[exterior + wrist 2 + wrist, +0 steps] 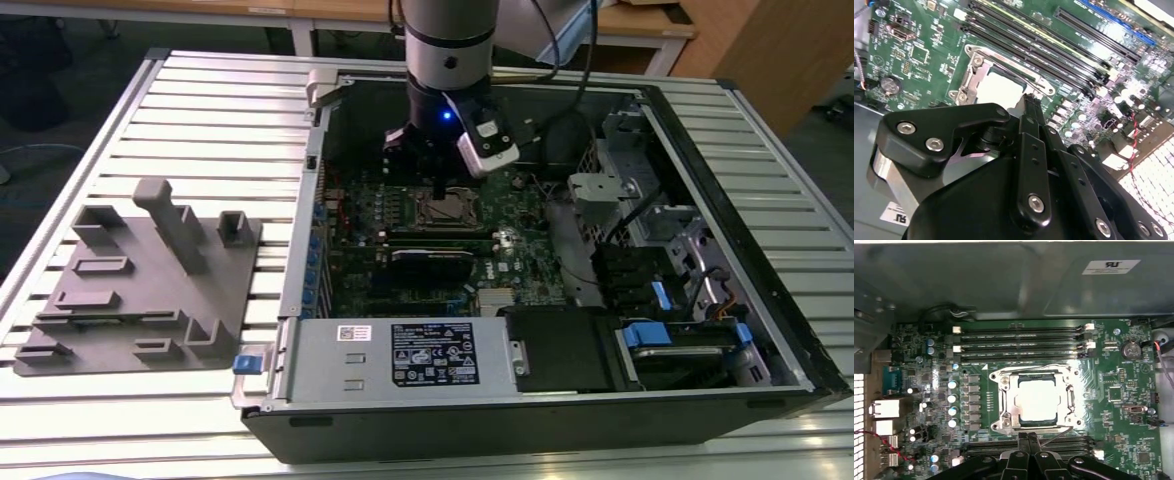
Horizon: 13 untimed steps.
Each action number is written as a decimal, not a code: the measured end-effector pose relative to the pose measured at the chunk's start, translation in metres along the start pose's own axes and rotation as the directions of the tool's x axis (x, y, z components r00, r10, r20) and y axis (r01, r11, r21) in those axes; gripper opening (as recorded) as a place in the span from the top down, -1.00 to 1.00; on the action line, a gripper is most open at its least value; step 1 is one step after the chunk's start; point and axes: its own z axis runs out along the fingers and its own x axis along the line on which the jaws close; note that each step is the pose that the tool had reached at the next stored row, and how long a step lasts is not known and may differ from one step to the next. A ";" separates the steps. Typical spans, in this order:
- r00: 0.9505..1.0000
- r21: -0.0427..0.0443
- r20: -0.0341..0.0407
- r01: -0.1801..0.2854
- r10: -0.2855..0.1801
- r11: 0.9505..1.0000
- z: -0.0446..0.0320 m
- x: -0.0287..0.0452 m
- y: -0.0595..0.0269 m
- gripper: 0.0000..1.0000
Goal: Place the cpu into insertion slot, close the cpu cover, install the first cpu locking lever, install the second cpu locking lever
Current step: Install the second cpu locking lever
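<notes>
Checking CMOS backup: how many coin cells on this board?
1. The coin cell sits near the green board's edge, past the ends of the long memory slots, in both wrist views. The end effector covers part of the board, so another may be hidden.

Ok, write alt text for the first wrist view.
The cpu sits in the socket with the silvery cover closed around it, on a green motherboard inside a computer case. The black gripper hangs just beside the cover's edge, jaws together, by a thin wire lever.
</notes>
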 end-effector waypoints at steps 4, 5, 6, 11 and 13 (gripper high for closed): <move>1.000 0.000 0.000 0.000 0.000 1.000 0.0000 -0.0018 -0.0017 0.79; 1.000 0.000 0.000 0.000 0.000 1.000 -0.0001 -0.0019 -0.0030 0.79; 1.000 0.000 0.000 0.000 0.000 1.000 -0.0002 -0.0020 -0.0043 0.79; 1.000 0.000 0.000 0.000 0.000 1.000 -0.0004 -0.0023 -0.0106 0.79; 1.000 0.000 0.000 0.000 0.000 1.000 0.0004 -0.0023 -0.0119 0.79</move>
